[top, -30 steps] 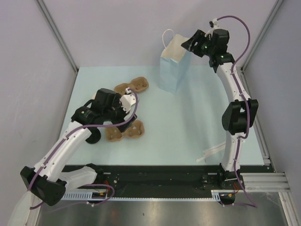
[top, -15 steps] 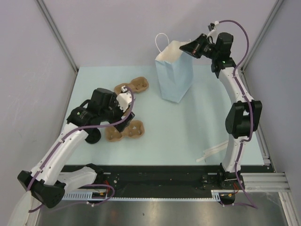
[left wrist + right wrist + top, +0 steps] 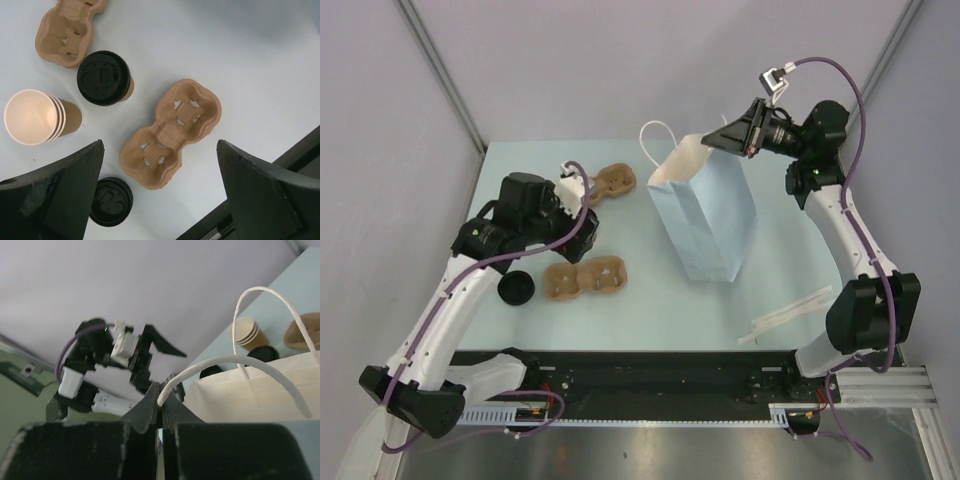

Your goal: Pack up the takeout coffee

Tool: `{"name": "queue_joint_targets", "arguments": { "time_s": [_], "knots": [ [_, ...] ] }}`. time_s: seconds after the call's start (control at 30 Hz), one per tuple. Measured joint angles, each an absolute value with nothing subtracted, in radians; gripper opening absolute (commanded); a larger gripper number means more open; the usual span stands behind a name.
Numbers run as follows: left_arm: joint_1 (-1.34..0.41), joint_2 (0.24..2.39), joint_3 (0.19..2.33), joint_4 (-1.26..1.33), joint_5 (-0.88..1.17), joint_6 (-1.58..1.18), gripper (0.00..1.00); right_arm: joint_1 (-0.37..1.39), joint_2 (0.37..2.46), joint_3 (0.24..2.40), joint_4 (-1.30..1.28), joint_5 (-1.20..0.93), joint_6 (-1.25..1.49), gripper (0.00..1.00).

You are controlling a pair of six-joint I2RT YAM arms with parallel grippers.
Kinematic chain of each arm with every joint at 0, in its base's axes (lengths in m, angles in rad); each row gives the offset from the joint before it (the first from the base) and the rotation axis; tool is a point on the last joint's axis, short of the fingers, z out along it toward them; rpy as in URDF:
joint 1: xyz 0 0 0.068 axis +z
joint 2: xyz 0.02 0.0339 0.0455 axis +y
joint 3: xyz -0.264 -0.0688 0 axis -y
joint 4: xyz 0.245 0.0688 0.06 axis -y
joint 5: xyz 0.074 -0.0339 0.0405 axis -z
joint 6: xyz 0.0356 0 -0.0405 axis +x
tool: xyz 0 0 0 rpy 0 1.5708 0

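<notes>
— Takeout coffee: where?
— Upright on the table, lid on, between the near carrier and the far carrier, just beside the lidless cups. Well apart from the blue bag.
— Left gripper?
— Spread wide, empty, hanging above coffee and near carrier.
— Right gripper?
— Clenched on the bag's white handle.
— Anything else?
— One loose lid, black, near the near carrier.

Table, takeout coffee, cups, lid, carriers, bag
</notes>
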State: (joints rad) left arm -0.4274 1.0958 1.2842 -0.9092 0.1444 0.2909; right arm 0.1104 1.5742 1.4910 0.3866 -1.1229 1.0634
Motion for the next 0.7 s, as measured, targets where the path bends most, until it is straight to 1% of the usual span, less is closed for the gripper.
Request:
{"name": "queue_joint_targets", "arguments": {
  "time_s": [0.13,0.27,0.37,0.53,0.63,0.67,0.7],
  "knots": [
    [-0.324,1.106,1.287,-0.886,0.222,0.248,1.0,0.177,1.5,1.413,0.413,-1.17,1.07,0.0],
    [-0.222,1.116,1.283,-0.852,0.302,0.216,1.0,0.225,1.434,1.363,0.345,-1.202,0.991,0.0],
    [-0.184,1.103,1.253,-0.807,0.354,0.21,0.99,0.22,1.373,1.341,0.211,-1.214,0.874,0.0],
    [-0.168,1.1,1.203,-0.794,0.403,0.221,1.0,0.194,1.278,1.298,-0.097,-1.21,0.617,0.0],
    [-0.125,1.112,1.182,-0.791,0.445,0.214,1.0,0.191,1.236,1.234,-0.235,-1.183,0.514,0.06],
    [-0.102,1.113,1.17,-0.789,0.458,0.207,1.0,0.193,1.224,1.21,-0.274,-1.171,0.49,0.13],
    [-0.078,1.113,1.155,-0.786,0.47,0.196,0.99,0.195,1.213,1.186,-0.314,-1.158,0.468,0.15]
  ]
}}
